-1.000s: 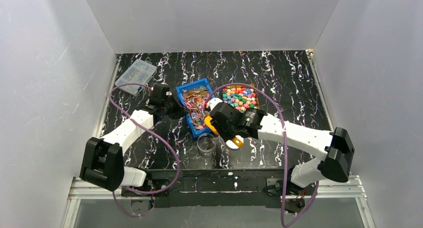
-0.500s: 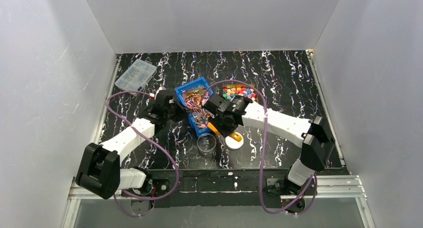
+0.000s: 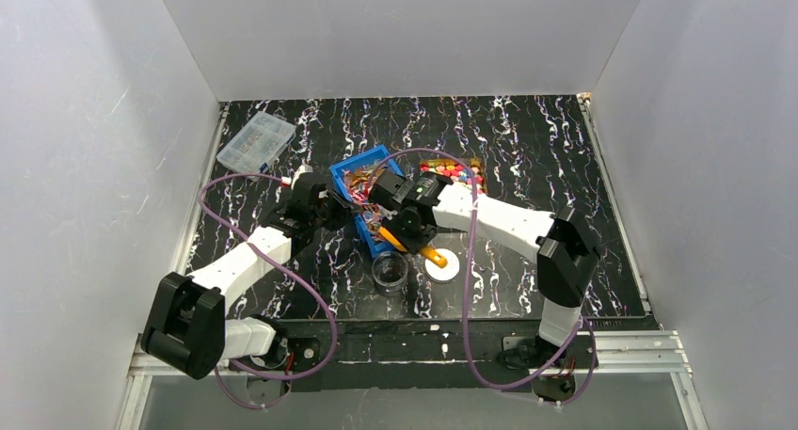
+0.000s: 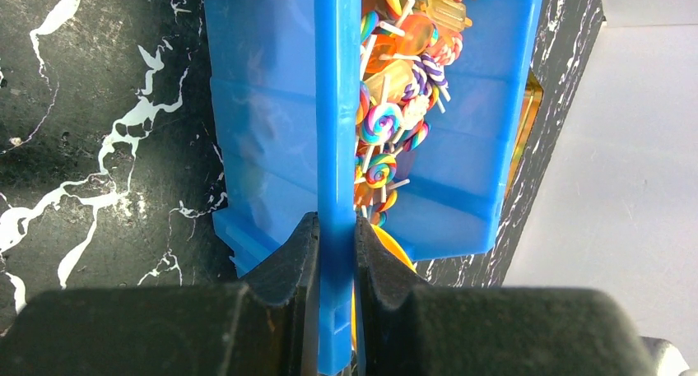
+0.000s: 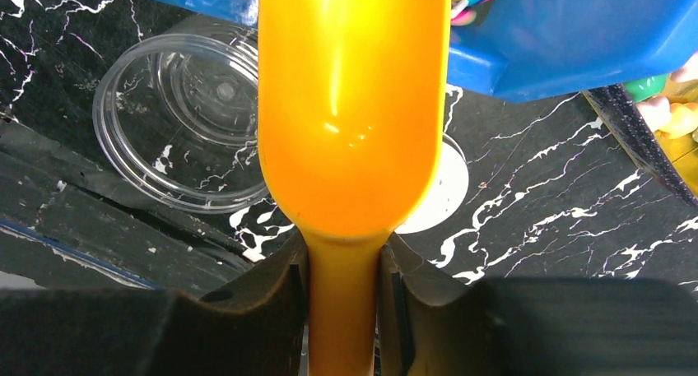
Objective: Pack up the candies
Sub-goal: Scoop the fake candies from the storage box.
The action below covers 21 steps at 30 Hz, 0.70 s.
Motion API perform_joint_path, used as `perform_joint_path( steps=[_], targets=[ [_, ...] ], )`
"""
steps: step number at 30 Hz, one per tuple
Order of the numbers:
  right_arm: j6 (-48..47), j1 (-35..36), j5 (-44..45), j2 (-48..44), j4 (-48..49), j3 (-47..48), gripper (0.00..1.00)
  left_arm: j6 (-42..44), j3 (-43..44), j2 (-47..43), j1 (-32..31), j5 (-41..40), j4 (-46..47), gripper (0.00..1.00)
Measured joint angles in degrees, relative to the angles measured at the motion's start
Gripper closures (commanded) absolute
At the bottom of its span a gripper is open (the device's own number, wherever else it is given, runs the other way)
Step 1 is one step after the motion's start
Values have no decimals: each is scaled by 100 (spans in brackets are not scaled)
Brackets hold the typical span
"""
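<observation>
Candies (image 4: pixel 383 129) partly behind blue bin (image 4: pixel 263 104) rim

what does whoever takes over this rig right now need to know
Left gripper: shut on the wall of the blue bin.
Right gripper: shut on the handle of the orange scoop; bowl empty, tip at the bin.
Candies lie in the bin; more in the tray beyond it.
Clear jar looks empty, white lid beside it.
Done: nothing packed yet. Left: scoop candies into the jar, probably lid it.

Left gripper (image 4: pixel 336 225) pinches blue bin (image 4: pixel 263 129) wall (candies (image 4: pixel 382 123) inside).
</observation>
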Motion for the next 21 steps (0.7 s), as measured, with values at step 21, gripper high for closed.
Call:
perform_joint_path(
  steps=[21],
  targets=[
    [0, -92, -70, 1202, -1036, 1665, 99, 291, -157, -107, -66, -87, 197, 100]
  ],
)
